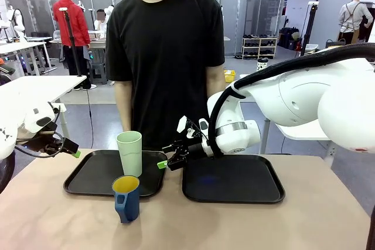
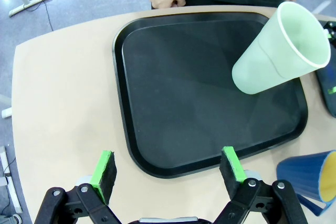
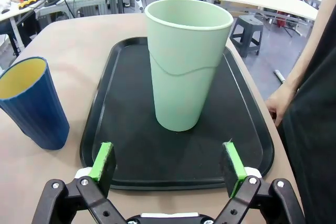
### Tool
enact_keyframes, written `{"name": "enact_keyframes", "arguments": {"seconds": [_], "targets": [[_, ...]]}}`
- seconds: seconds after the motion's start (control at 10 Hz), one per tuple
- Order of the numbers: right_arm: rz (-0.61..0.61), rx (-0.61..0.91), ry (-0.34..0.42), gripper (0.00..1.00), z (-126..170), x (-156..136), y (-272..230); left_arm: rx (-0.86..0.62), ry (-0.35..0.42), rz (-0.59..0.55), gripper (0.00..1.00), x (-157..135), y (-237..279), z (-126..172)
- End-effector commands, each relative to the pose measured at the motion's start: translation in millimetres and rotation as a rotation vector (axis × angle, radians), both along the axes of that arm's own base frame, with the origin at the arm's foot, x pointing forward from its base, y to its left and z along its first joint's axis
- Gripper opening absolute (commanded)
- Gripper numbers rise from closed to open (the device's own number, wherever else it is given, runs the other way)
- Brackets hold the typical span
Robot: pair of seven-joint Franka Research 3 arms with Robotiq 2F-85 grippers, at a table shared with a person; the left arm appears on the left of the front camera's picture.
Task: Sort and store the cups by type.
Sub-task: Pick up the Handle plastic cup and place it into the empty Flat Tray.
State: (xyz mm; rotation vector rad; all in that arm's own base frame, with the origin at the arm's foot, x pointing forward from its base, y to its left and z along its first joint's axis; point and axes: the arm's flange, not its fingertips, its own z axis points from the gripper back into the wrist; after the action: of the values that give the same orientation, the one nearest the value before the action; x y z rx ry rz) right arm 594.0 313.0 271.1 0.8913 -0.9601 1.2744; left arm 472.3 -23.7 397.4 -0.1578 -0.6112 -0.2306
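Front view: the green tumbler (image 1: 129,153) stands upright on the left tray (image 1: 88,182), near its right edge. The blue mug (image 1: 126,198) sits on the tabletop just beside that tray's near edge. The right gripper (image 1: 169,157), fingers spread wide and empty, hangs beside the tumbler. The left gripper (image 2: 168,160), equally wide and empty, hovers near the tabletop's left edge.

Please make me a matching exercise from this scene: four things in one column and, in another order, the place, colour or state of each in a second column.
1 tumbler
2 mug
3 right fingers
4 right tray

a flat and black
b on the table, beside the left tray
c upright on the left tray
d open, facing the tumbler

Pairs: 1-c, 2-b, 3-d, 4-a
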Motion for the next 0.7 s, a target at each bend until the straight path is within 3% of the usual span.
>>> {"name": "enact_keyframes", "arguments": {"seconds": [0.0, 0.1, 0.6], "targets": [[0.006, -0.003, -0.003, 1.00, -1.4, 3.3, 1.4, -0.001, -0.004, 0.002, 1.00, -0.5, -0.1, 2.4], [0.000, 0.000, 0.000, 1.00, 0.0, 0.0, 0.0, -0.001, -0.004, 0.002, 1.00, -0.5, -0.1, 2.4], [-0.121, -0.369, 0.043, 1.00, 87.8, -85.7, -79.6, -0.001, -0.004, 0.002, 1.00, -0.5, -0.1, 2.4]]}}
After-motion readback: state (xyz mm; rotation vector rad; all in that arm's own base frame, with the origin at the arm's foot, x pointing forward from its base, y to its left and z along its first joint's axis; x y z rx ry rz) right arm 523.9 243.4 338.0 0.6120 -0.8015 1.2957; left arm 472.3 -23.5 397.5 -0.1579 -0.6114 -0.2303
